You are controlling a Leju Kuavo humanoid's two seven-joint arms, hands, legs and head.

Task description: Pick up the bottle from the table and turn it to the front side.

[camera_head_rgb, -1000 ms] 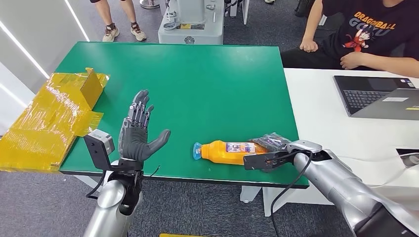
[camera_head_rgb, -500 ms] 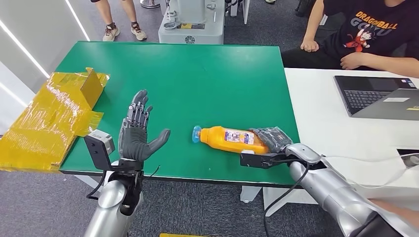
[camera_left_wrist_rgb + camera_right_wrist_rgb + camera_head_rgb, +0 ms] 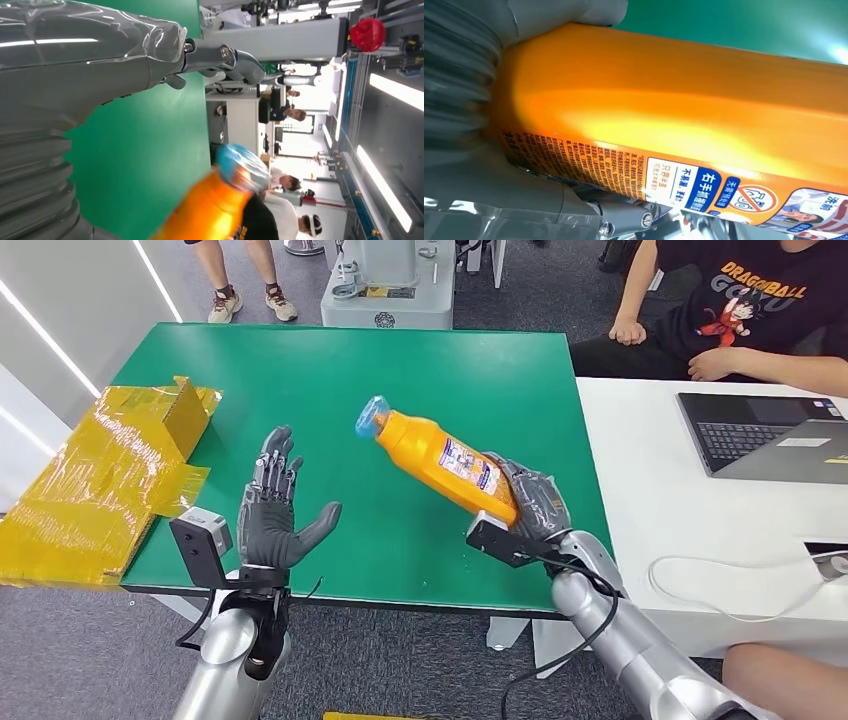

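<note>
An orange bottle (image 3: 440, 457) with a blue cap (image 3: 371, 417) is in the air above the green table (image 3: 400, 370), tilted with its cap up and to the left. My right hand (image 3: 533, 502) grips its lower end. The right wrist view has the bottle's (image 3: 684, 120) orange side and printed label close up against the hand (image 3: 484, 100). My left hand (image 3: 277, 510) stands open, fingers up and spread, over the table's near left edge, holding nothing. The left wrist view catches the left hand (image 3: 90, 65) and the bottle's blurred cap (image 3: 240, 165).
A yellow taped cardboard box (image 3: 105, 470) lies at the table's left edge. A white desk (image 3: 700, 490) with a laptop (image 3: 770, 435) adjoins on the right, where a person (image 3: 740, 310) is seated. Another person's legs (image 3: 240, 280) stand beyond the far edge.
My right hand has lifted the bottle off the table and swung its cap end up and to the left. The left hand has stayed put.
</note>
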